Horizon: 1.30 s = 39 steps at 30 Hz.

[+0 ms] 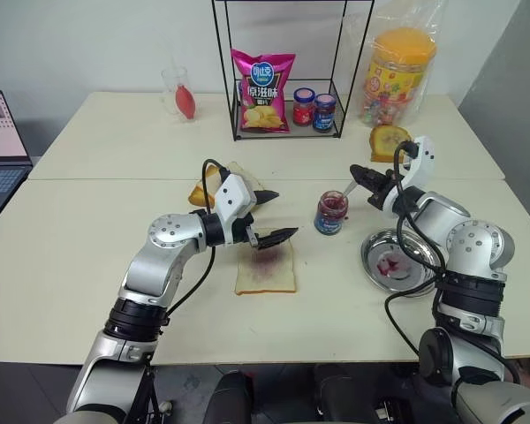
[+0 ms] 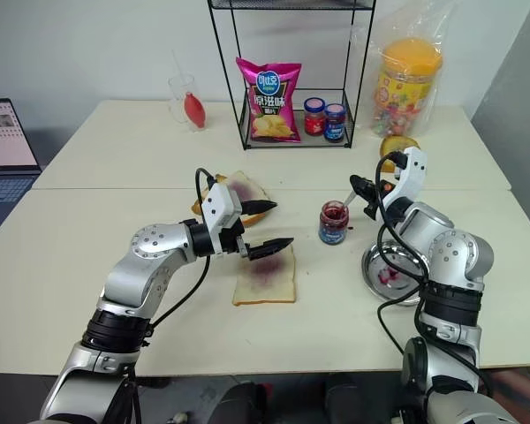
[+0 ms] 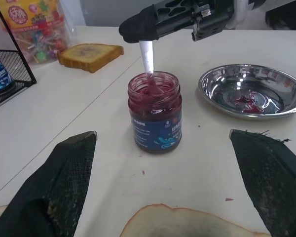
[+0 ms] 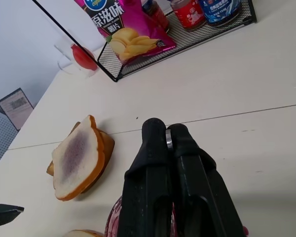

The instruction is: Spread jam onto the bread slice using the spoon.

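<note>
A small glass jar of dark red jam [image 1: 331, 214] with a blue label stands open near the table's middle. My right gripper [image 1: 357, 171] hovers just above and right of it, shut on the slim handle of the spoon [image 3: 147, 57], whose bowl dips into the jam and is hidden. The bread slice [image 1: 265, 269], with a purple smear in its middle, lies flat to the left of the jar. My left gripper [image 1: 283, 214] is open just above the slice's far edge, pointing at the jar, with nothing between its fingers [image 3: 64, 182].
A steel dish [image 1: 397, 261] smeared with jam sits right of the jar. Stacked slices [image 1: 214, 184] lie behind my left hand, and toast [image 1: 389, 139] lies at the back right. A wire rack [image 1: 283, 132] holds chips and two lidded jars. A candy tub [image 1: 397, 75], a glass [image 1: 178, 93] and a laptop [image 1: 0, 150] stand around.
</note>
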{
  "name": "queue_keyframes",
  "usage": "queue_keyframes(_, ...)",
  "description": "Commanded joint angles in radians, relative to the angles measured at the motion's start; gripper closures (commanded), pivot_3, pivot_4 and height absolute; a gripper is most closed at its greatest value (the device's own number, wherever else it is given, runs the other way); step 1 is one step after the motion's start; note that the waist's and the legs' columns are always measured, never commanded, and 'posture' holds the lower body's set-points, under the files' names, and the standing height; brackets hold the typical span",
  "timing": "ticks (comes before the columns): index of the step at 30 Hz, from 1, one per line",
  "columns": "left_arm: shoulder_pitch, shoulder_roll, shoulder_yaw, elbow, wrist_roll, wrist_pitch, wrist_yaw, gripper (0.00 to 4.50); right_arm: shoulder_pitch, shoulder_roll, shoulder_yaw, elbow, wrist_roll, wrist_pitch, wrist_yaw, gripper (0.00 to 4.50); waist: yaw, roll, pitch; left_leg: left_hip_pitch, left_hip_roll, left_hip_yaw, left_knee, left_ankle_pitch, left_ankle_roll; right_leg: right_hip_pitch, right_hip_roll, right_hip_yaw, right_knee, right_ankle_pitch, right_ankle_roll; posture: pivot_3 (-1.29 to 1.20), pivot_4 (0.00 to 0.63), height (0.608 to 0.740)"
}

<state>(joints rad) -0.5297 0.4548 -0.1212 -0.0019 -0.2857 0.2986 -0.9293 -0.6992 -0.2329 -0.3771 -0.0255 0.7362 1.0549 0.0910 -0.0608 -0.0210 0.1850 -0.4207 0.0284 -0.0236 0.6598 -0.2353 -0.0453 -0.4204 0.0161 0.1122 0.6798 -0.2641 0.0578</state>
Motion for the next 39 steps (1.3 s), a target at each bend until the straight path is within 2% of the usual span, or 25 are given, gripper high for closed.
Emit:
queue_keyframes(1, -0.023, -0.006, 0.000, -0.011, 0.000, -0.021, -0.005, 0.00, -0.028, 0.001, -0.036, -0.045, 0.036, -0.011, -0.018, 4.47, 0.000, 0.000, 0.000, 0.000, 0.000, 0.000, 0.000, 0.000, 0.000, 0.000, 0.000, 0.000, 0.000, 0.000, 0.000, 0.00, 0.150, 0.740)
queue_keyframes(9, -0.023, -0.003, 0.004, -0.007, 0.001, -0.025, -0.005, 0.00, -0.042, 0.033, -0.070, -0.040, 0.104, 0.025, -0.061, 4.47, 0.000, 0.000, 0.000, 0.000, 0.000, 0.000, 0.000, 0.000, 0.000, 0.000, 0.000, 0.000, 0.000, 0.000, 0.000, 0.00, 0.150, 0.740)
queue_keyframes(34, -0.023, 0.009, 0.011, -0.005, -0.004, -0.027, -0.016, 0.00, -0.058, 0.037, -0.176, -0.017, 0.236, 0.048, -0.208, 4.47, -0.006, 0.000, 0.000, 0.000, 0.000, 0.000, 0.000, 0.000, 0.000, 0.000, 0.000, 0.000, 0.000, 0.000, 0.000, 0.00, 0.150, 0.740)
queue_keyframes(39, -0.044, 0.022, 0.010, 0.012, -0.002, -0.039, -0.049, 0.00, -0.067, 0.053, -0.224, -0.020, 0.311, 0.052, -0.257, 4.47, -0.006, 0.000, 0.000, 0.000, 0.000, 0.000, -0.001, 0.000, 0.000, 0.000, 0.000, 0.000, 0.000, 0.000, 0.000, 0.00, 0.150, 0.740)
